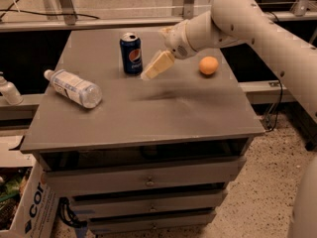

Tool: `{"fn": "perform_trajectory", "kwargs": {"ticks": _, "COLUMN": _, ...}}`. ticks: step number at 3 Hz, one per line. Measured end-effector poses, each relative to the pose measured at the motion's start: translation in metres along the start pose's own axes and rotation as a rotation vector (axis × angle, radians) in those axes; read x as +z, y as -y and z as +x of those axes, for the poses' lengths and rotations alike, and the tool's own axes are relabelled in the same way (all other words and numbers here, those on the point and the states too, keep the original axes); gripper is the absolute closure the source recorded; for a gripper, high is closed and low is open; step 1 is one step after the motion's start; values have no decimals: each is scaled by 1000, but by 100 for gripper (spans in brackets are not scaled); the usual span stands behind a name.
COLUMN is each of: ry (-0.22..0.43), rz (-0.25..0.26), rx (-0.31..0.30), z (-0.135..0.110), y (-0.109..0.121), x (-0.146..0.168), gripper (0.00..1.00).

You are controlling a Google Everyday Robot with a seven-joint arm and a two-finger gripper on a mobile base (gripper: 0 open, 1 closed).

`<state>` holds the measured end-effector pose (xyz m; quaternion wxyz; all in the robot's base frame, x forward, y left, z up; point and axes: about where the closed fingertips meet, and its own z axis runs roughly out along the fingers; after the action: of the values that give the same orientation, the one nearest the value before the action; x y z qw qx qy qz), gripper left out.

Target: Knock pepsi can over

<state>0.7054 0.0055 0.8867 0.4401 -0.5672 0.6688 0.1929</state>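
The pepsi can (pixel 131 53) stands upright toward the back of the table top (pixel 148 115), a little left of its middle. It is a small metal cylinder, dark blue and glossy, with the round red, white and blue logo facing the camera and a silver rim and lid on top.

The gripper (pixel 148 73) hangs just to the right of the can, tilted down and to the left, its tip level with the can's lower half. Its two cream-coloured fingers are spread wide open with nothing between them. Whether the tip touches the can cannot be told. Behind it, the smooth, white, rounded arm (pixel 242 19) reaches in from the right.

The table top is a flat, matte grey-brown square slab on a cabinet with metal drawers (pixel 143 180) stacked beneath.

A clear plastic water bottle (pixel 73 88) with a white label lies on its side near the left edge, well apart from the can. A round orange fruit (pixel 208 65) with a dull skin sits near the right edge, to the right of the gripper.

A printed cardboard box (pixel 29 209) stands on the speckled floor at lower left.
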Motion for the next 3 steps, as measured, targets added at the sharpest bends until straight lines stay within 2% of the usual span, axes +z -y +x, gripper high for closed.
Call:
{"fn": "perform_trajectory", "kwargs": {"ticks": 2, "ry": 99, "rz": -94, "rx": 39, "z": -12, "y": 4, "x": 64, "gripper": 0}}
{"fn": "perform_trajectory", "kwargs": {"ticks": 3, "ry": 152, "rz": -123, "rx": 40, "z": -21, "y": 6, "x": 86, "gripper": 19}}
